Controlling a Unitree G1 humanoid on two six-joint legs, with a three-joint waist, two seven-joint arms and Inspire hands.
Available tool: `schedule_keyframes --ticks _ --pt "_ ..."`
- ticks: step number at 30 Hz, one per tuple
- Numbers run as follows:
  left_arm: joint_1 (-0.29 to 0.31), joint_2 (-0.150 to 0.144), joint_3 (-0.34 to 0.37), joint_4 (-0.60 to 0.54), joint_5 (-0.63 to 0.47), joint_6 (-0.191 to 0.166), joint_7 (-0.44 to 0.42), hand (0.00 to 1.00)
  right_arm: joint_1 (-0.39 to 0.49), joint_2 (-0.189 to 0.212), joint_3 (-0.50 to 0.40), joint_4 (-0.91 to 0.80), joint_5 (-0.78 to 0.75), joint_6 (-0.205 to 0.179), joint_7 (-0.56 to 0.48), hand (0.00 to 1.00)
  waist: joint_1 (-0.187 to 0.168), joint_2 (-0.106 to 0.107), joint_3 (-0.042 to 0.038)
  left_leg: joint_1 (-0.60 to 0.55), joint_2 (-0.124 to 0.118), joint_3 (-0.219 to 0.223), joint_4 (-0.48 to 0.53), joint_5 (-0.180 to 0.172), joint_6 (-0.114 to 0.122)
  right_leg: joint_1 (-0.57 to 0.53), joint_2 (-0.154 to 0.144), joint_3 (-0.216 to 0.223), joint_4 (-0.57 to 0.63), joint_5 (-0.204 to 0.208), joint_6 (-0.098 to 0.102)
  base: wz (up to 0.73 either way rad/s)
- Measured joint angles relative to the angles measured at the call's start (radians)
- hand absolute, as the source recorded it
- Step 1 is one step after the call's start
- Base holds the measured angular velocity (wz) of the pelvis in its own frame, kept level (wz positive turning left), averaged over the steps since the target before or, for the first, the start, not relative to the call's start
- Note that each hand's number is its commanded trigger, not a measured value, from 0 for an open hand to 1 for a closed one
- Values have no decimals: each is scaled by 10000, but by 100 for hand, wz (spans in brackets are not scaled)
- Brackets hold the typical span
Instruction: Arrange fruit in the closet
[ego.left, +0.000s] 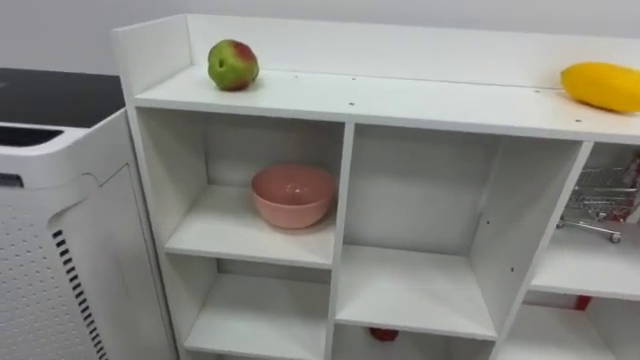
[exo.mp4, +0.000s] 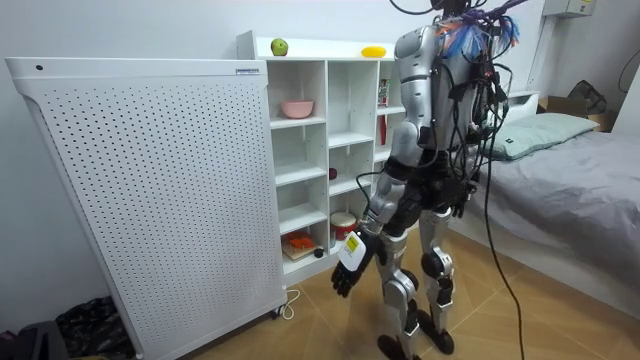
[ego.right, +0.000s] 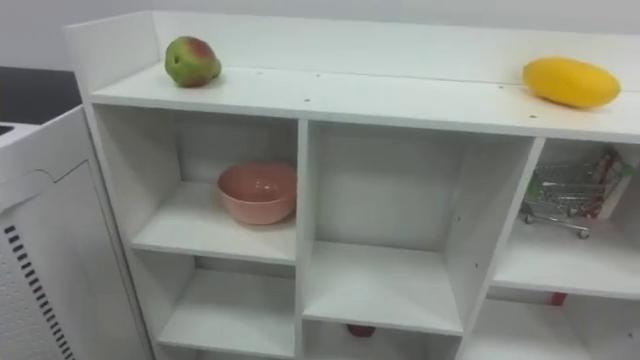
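A green and red apple (ego.left: 233, 65) sits at the left end of the white closet's top board (ego.left: 400, 100). A yellow mango (ego.left: 603, 86) lies farther right on that board. In the room view I stand facing the closet (exo.mp4: 330, 150), with the apple (exo.mp4: 279, 47) and the mango (exo.mp4: 373, 51) on its top. My left hand (exo.mp4: 348, 268) hangs low beside my thigh, well below the fruit, fingers relaxed and holding nothing.
A pink bowl (ego.left: 292, 195) stands in the upper left compartment. A small wire shopping cart (ego.left: 600, 200) is in the upper right one, and something red (ego.left: 383, 335) shows lower down. A tall white perforated unit (exo.mp4: 150, 190) flanks the closet's left; a bed (exo.mp4: 570, 160) lies behind me.
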Motion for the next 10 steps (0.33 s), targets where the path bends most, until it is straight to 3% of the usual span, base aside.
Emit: schedule_keyframes --ticks 2,4,10 --pt "27 -65 219 -74 328 119 -52 0 197 36 -172 164 -89 33 13 0 -163 -18 20 120 -5 -7 -43 -3 -1 104 -2 9 -11 0 2 0" --pt "68 -88 288 -223 391 293 -71 0 497 34 -237 233 -538 384 39 0 -370 -10 19 213 -2 -1 -50 -4 -2 125 0 19 1 -2 3 -2" --pt "-15 -134 310 -228 385 591 -378 0 798 73 -630 603 -1813 1467 396 0 -484 60 -68 637 21 158 -245 -9 -4 285 79 375 41 12 -13 -19"
